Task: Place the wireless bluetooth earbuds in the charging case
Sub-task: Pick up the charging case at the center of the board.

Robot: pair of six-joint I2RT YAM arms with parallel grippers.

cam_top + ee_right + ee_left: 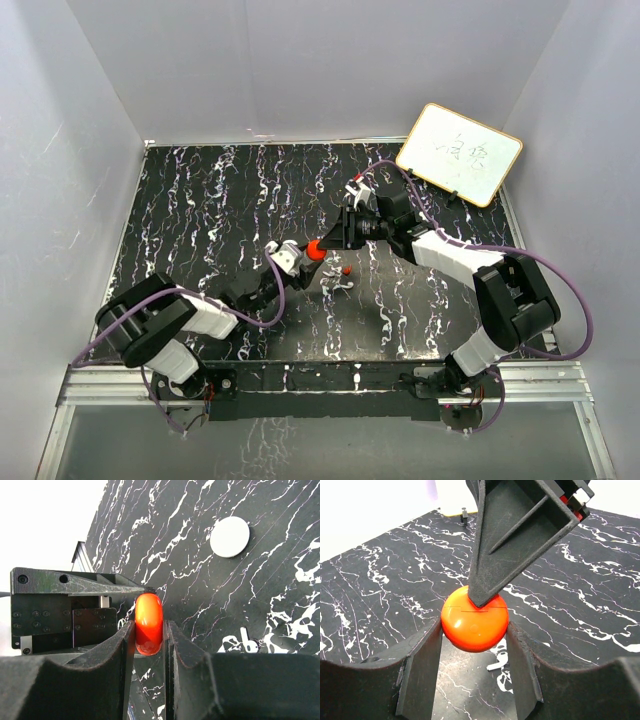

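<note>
We found the small round bright red plastic charging case (316, 250) lifted off the black, white-veined marble-patterned table (200, 200), near its middle, caught between both arms. The left gripper (474, 636) was closed across the case's width, one finger pressing each side of the rim. The right gripper (148, 632) came in from the far right and was clamped across the case's two flat faces, so its wrist camera saw the case (148, 622) edge-on as a narrow rounded band. From the left wrist the case (475, 625) looked glossy and orange-red, smooth and slightly domed, with a fine dark seam line running across its upper part just under the right gripper's fingertip. One tiny bright red plastic earbud (346, 270) lay on the table just to the near right of the case. A white round disc (229, 530) lay flat on the table, well apart from the case.
</note>
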